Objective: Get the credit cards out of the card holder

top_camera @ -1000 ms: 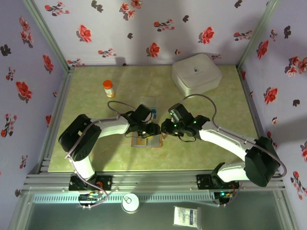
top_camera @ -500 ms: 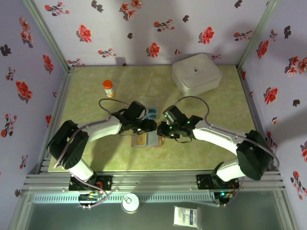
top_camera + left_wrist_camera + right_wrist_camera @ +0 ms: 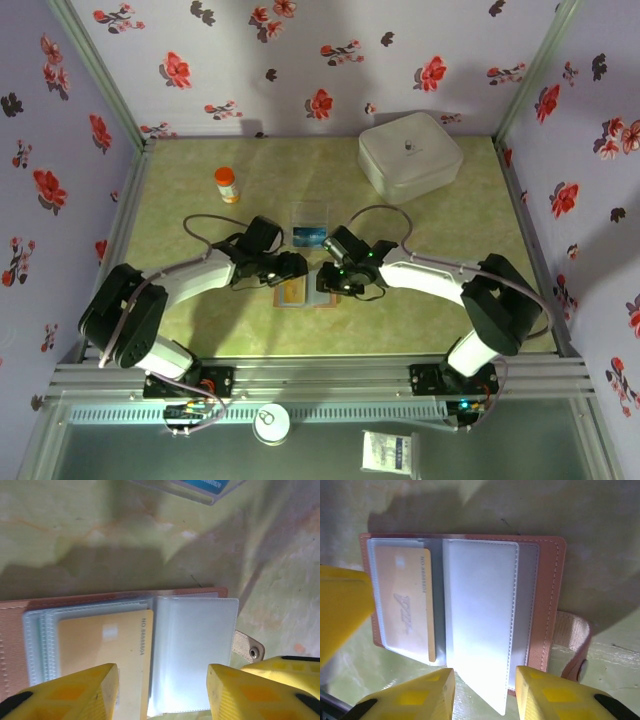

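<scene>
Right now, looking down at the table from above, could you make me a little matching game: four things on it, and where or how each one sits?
Things:
1. orange bottle
2. white box
3. clear tray
4. card holder

Places or states:
A. far right
B. lying open
C. far left
D. centre, blue card inside

Pairs: 1-C, 2-A, 3-D, 4-B

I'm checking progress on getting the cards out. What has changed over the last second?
Both arms swung leftward: the left gripper slid toward the left side of the card holder, and the right gripper followed it. Neither took hold of anything; both stand open. The card holder, the orange card in its sleeve, the clear tray, the orange bottle and the white box stayed put.
</scene>
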`<action>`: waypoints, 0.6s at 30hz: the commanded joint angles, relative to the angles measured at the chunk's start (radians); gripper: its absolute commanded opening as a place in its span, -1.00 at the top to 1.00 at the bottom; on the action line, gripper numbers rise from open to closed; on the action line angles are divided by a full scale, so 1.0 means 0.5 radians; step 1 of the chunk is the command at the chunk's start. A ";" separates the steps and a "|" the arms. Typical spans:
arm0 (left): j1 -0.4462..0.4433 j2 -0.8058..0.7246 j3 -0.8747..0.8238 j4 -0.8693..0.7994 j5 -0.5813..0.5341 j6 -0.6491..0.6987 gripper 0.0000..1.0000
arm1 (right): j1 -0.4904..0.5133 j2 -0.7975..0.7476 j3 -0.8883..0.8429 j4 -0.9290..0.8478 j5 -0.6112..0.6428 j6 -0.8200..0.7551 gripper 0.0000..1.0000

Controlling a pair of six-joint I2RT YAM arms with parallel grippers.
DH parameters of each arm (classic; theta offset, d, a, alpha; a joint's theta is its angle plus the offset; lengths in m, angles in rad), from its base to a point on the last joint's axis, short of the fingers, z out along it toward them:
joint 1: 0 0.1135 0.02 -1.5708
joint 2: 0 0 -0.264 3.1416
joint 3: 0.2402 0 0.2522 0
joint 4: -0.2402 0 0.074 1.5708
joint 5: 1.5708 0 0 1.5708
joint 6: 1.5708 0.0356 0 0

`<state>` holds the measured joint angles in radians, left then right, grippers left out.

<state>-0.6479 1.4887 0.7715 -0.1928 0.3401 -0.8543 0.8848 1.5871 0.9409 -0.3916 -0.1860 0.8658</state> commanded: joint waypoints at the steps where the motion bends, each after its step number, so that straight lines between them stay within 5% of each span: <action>1: 0.042 -0.073 -0.047 -0.064 -0.044 0.061 0.01 | 0.018 0.048 0.031 0.001 0.013 0.032 0.26; 12: 0.120 -0.179 -0.158 -0.075 -0.042 0.066 0.03 | 0.083 0.120 0.144 0.156 -0.123 0.103 0.36; 18: 0.119 -0.184 -0.169 -0.063 -0.006 0.062 0.29 | 0.158 0.230 0.275 0.087 -0.101 0.105 0.35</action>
<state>-0.5945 1.4158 0.6994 -0.2134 0.3298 -0.8345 0.9466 1.6745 1.0409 -0.3305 -0.2398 0.9020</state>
